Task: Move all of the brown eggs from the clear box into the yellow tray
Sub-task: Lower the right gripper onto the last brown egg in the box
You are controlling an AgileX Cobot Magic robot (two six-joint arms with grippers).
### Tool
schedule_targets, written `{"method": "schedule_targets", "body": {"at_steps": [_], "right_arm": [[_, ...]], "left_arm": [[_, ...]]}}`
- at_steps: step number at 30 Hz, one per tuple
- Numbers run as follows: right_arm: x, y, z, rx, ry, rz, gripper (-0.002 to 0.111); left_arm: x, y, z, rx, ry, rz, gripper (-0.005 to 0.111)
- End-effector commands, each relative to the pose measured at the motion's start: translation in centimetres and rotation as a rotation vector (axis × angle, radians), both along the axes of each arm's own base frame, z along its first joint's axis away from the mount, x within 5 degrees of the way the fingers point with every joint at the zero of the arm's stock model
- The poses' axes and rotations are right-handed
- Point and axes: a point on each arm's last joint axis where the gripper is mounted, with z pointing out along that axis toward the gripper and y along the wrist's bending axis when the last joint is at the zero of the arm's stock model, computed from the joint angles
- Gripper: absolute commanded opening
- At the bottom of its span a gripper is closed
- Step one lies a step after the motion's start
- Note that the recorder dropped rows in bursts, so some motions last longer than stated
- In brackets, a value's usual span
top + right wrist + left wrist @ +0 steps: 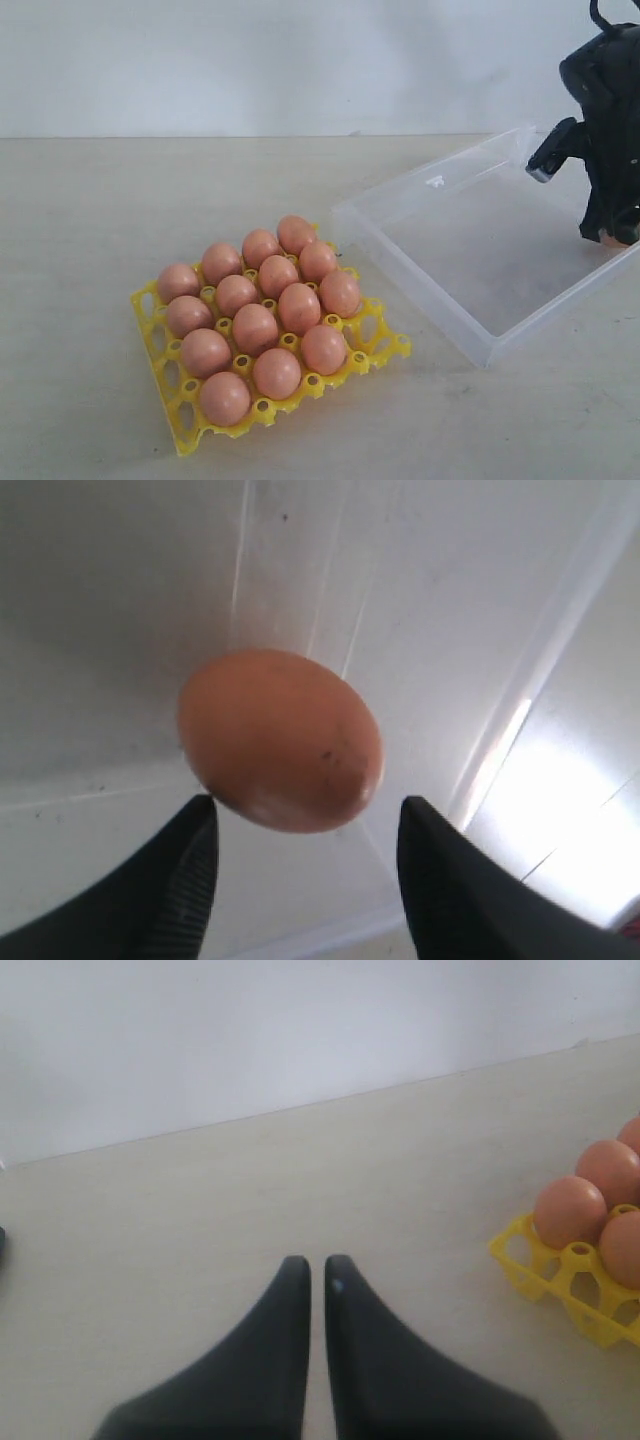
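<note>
A: Fifteen eggs [255, 328] stand upright in the tray [185, 425], long axes vertical. Tray is a glossy yellow plastic lattice. The cup [372, 325] at its 3 o'clock corner is bare.
B: Box?
A: The box [415, 270] sits at 2 o'clock of the tray: clear thin plastic, low walls. One loose egg [280, 740] lies inside, smooth, matte, a few dark specks. Its long axis runs roughly across the right gripper [305, 810] gap.
B: Clamped?
A: Black ribbed fingers apart, flanking it. Can't tell if they pinch. Left gripper [317, 1265]: tips together over the pale table [200, 1210].
</note>
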Motion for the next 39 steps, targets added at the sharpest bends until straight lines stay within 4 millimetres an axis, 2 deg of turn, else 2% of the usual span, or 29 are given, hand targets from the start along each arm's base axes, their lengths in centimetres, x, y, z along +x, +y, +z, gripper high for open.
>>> {"method": "schedule_targets", "body": {"at_steps": [1,11,18,24,35,39], "right_arm": [[0.5,-0.4,0.1,0.022,-0.053,0.02,0.047],[1.1,0.1,-0.1,0.076,-0.128,0.023,0.047],[1.0,0.1,-0.1,0.088,-0.213,-0.17,0.047],[1.0,0.1,-0.2,0.094,-0.243,-0.216,0.047],[1.0,0.1,-3.7,0.094,-0.213,-0.337,0.047],[1.0,0.1,-4.3,0.093,-0.205,-0.348,0.047]], "left_arm": [[0.0,0.0,-0.1,-0.005,0.0,-0.007,0.004],[0.0,0.0,-0.1,-0.005,0.0,-0.007,0.004],[0.0,0.0,-0.1,-0.005,0.0,-0.007,0.004],[0.0,0.0,-0.1,-0.005,0.0,-0.007,0.004],[0.0,0.0,-0.1,-0.005,0.0,-0.007,0.004],[0.0,0.0,-0.1,-0.005,0.0,-0.007,0.004]]}}
